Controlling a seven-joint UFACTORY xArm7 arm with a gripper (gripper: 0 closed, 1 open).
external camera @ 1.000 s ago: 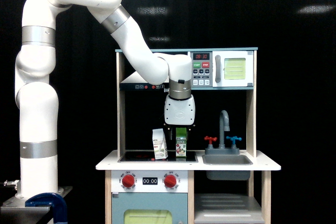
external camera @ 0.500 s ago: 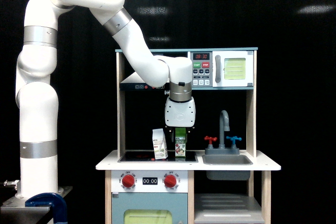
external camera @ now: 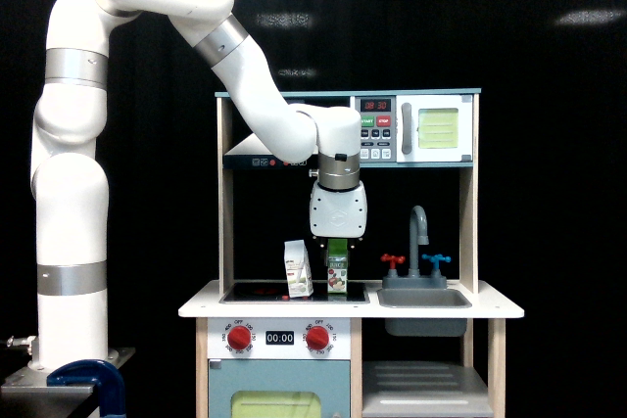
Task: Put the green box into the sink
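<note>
The gripper (external camera: 338, 242) hangs down at a tilt from the white arm (external camera: 147, 75), directly above the green box (external camera: 338, 272). The fingers are dark against a black backdrop and sit at the top of the box; whether they are apart or clamped on it cannot be told from this view.

The green box stands upright over the right part of the black stovetop (external camera: 265, 292), its white label facing the camera. Its base rests on the stovetop. A white gable-top carton (external camera: 297, 268) stands just to the left of the box, tilted slightly, with a narrow gap between the two.

The sink (external camera: 424, 298) lies to the right of the box, set into the white counter (external camera: 201, 306). Its near rim is level with the counter surface. The grey curved faucet (external camera: 419, 227) rises at the far edge of the sink, with the red tap (external camera: 393, 261) and blue tap (external camera: 436, 261) on either side of it.

Open room: the space between the box and the faucet is free above the counter. Overhead, a shelf carrying the toy microwave (external camera: 416, 129) limits upward clearance. A wooden upright (external camera: 468, 212) bounds the counter bay on the right, another on the left.
</note>
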